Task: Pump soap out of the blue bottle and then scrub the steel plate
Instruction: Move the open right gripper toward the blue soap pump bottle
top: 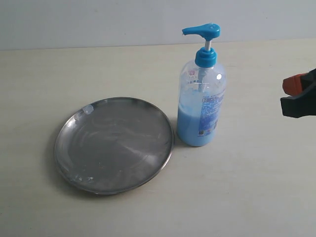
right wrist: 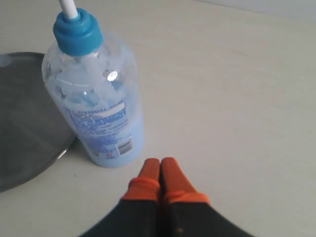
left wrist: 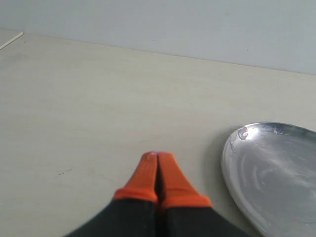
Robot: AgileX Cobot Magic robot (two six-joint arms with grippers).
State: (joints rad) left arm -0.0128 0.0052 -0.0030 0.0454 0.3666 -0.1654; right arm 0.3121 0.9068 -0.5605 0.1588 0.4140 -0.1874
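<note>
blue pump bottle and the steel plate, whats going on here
Nothing is being handled yet. The tall clear bottle with the blue pump head stands upright just beside the round grey steel plate on the pale table. The right claw is shut and empty, short of the bottle and not touching it. The left claw, also shut, hangs beside the plate's rim.

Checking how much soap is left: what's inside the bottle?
Light blue soap fills roughly the lower half of the bottle; pale residue clings to the wall above. The label covers part of it.
</note>
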